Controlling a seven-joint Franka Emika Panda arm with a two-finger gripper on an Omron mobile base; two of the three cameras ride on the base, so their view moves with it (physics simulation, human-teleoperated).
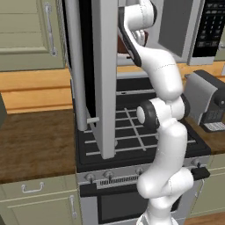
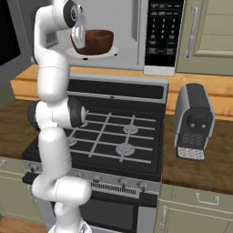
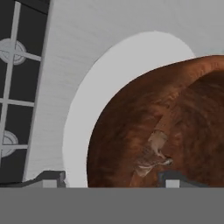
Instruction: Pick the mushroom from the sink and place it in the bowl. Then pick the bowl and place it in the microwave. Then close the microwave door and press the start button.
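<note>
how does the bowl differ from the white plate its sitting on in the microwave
The bowl is dark brown with a wood-like grain; the turntable plate is plain white. The bowl is deep with tall curved walls, while the plate is flat and low. The plate is wider, its edge showing past the bowl's base. The bowl rests on the plate; the plate lies on the microwave floor. Both are round.

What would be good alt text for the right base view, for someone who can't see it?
A dark brown bowl sits on the white turntable inside the open microwave, with the white robot arm's gripper at the bowl's left side. Below are a black stove and, to its right, a grey coffee machine on the wooden counter.
</note>
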